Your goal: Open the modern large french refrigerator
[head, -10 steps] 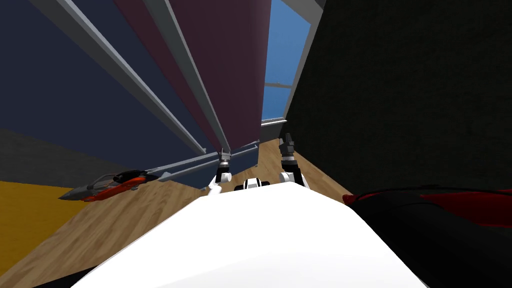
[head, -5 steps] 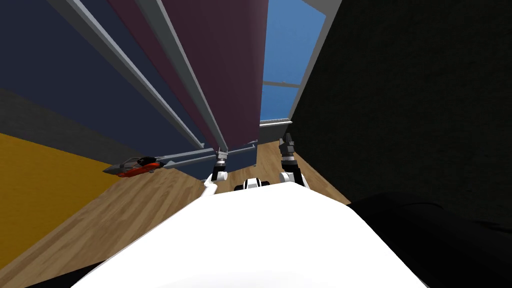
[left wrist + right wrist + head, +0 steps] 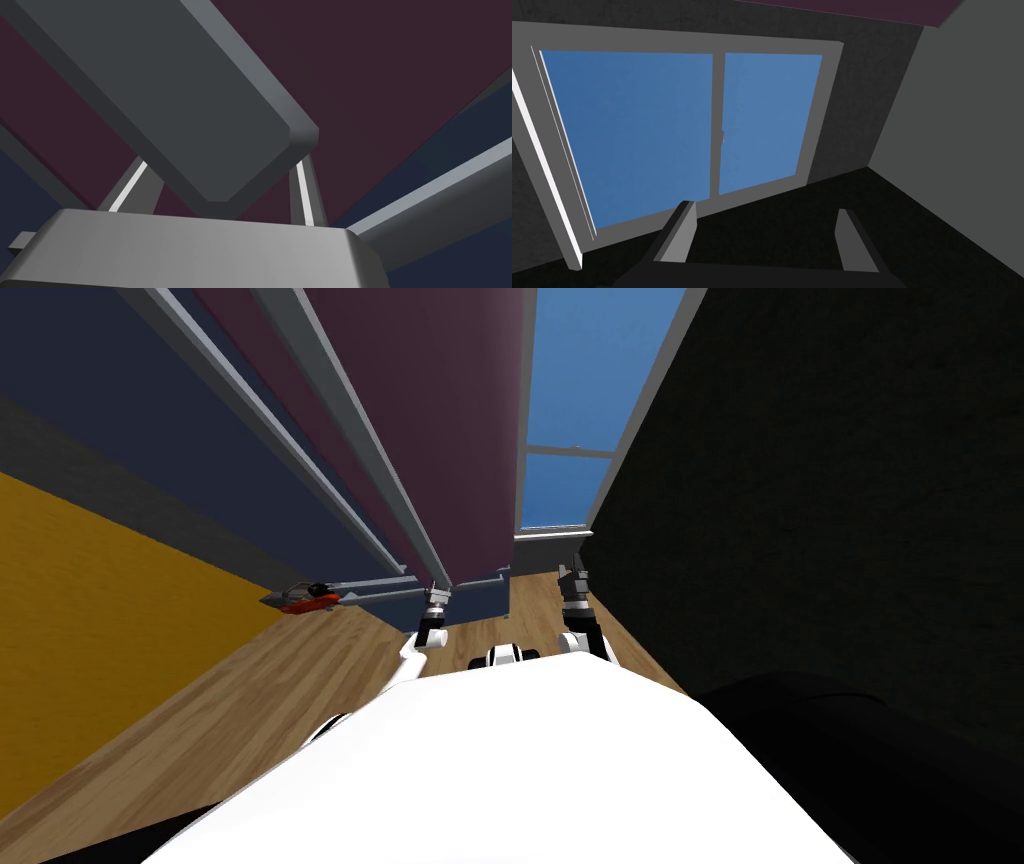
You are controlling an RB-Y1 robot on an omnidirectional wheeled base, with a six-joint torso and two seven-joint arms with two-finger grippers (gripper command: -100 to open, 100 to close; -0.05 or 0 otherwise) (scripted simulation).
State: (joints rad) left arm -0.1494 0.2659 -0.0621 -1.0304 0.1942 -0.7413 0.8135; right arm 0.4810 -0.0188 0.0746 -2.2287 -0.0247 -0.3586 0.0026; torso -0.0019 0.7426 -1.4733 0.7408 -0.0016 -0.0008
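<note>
So the floor (image 3: 250,708) is light wood planks, running from the lower left up to the middle of the head view. A yellow wall (image 3: 90,618) fills the left edge, and a near-black wall (image 3: 820,488) takes the whole right side. Between them, top centre-right, there's a blue window (image 3: 590,378) in a grey frame.

The refrigerator (image 3: 150,418) takes up the upper left with a navy front, and its maroon door (image 3: 440,408) sits top centre, with long grey bars slanting down it. My left gripper (image 3: 437,593) is at the bottom end of one of those bars. In the left wrist view that handle (image 3: 165,90) runs right between the fingers (image 3: 304,192), but the blades stand wide apart with gaps beside its end, so it isn't clamped. My right gripper (image 3: 764,206) hangs just right of centre with its blades apart and nothing between them.

A small red and grey thing (image 3: 312,600) lies on the floor left of centre, near the fridge's base.

Compared with a second ago, the whole head view has swung, so that's me moving. There's more yellow wall on the left and more window up top. The red thing looks smaller and closer to centre. The red streak at lower right is out of frame. The left gripper is still at the handle end.
</note>
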